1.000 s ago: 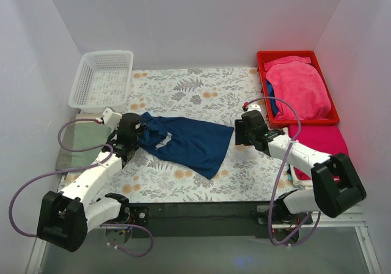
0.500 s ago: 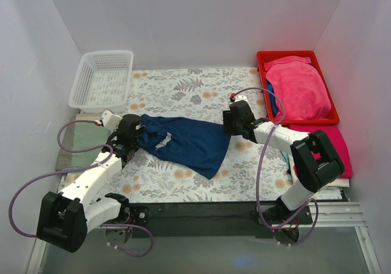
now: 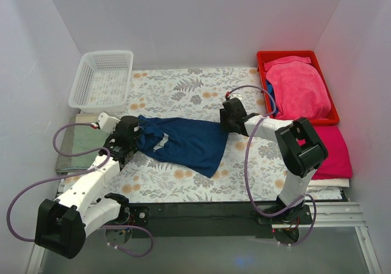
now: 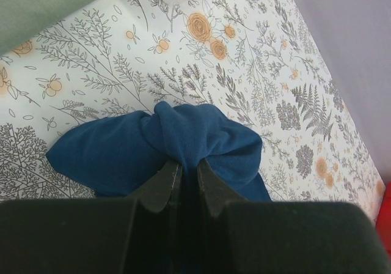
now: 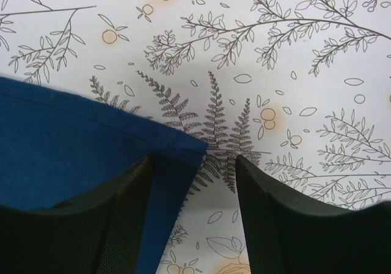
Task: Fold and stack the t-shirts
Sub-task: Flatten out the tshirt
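The navy blue t-shirt [image 3: 186, 140] lies stretched across the middle of the floral cloth [image 3: 183, 90]. My left gripper [image 3: 135, 127] is shut on its bunched left end, which shows in the left wrist view [image 4: 183, 136] pinched between the fingers. My right gripper [image 3: 227, 122] is open at the shirt's right hem corner. In the right wrist view that corner [image 5: 183, 144] lies between the spread fingers [image 5: 128, 207], with the left one over the navy cloth [image 5: 67, 145]. Folded magenta-pink shirts sit in the red bin [image 3: 299, 90] and beside it [image 3: 324, 148].
A white mesh basket [image 3: 102, 78] stands at the back left. A green folded cloth [image 3: 76, 142] lies at the left edge. The red bin's rim [image 3: 263, 72] is at the back right. White walls enclose the table.
My right gripper has moved left and away from me, from beside the red bin to the shirt's right hem corner. My left gripper still holds the shirt's left end.
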